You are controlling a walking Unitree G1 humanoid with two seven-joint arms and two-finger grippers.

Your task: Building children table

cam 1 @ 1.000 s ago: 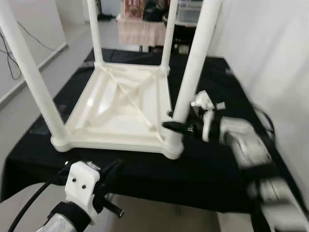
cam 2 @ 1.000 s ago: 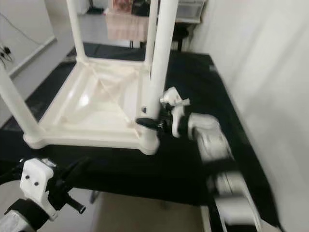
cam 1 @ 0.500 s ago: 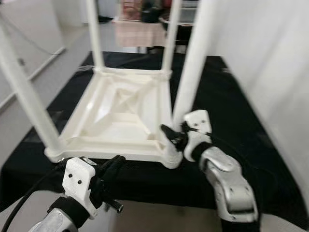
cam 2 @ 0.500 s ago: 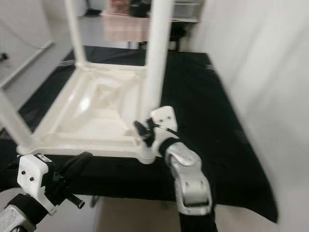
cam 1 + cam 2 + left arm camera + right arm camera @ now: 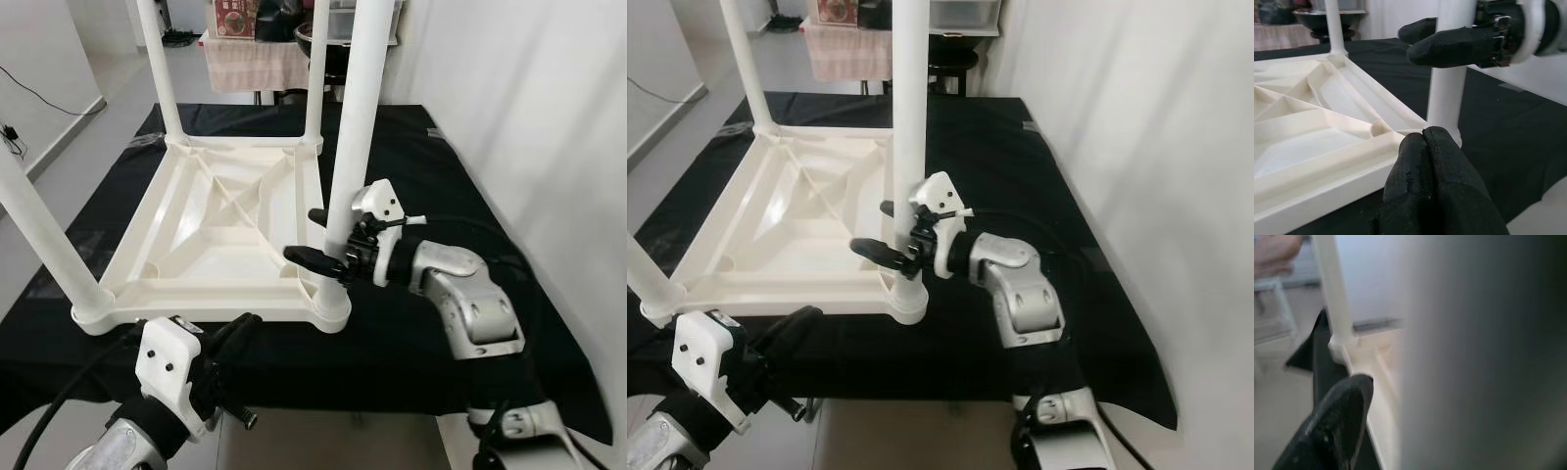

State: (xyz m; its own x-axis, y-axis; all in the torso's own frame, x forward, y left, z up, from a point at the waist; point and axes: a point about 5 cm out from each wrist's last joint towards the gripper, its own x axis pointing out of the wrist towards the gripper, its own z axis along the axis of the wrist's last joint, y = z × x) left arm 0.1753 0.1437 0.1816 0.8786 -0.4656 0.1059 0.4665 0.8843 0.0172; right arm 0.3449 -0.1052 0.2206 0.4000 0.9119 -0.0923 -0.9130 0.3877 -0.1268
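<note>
Right hand (image 5: 318,238) back up off the corner socket since half a second ago, fingers apart around the near-right leg (image 5: 355,127) of the upturned children table (image 5: 225,230) on the black worktop (image 5: 441,166) (leg likely seated), left hand (image 5: 1432,186) pinched together below the edge.

The two head cameras look forward and down on the upside-down white table (image 5: 225,225), while only the right wrist camera sits very close to its near leg (image 5: 1447,93), which all views share.
</note>
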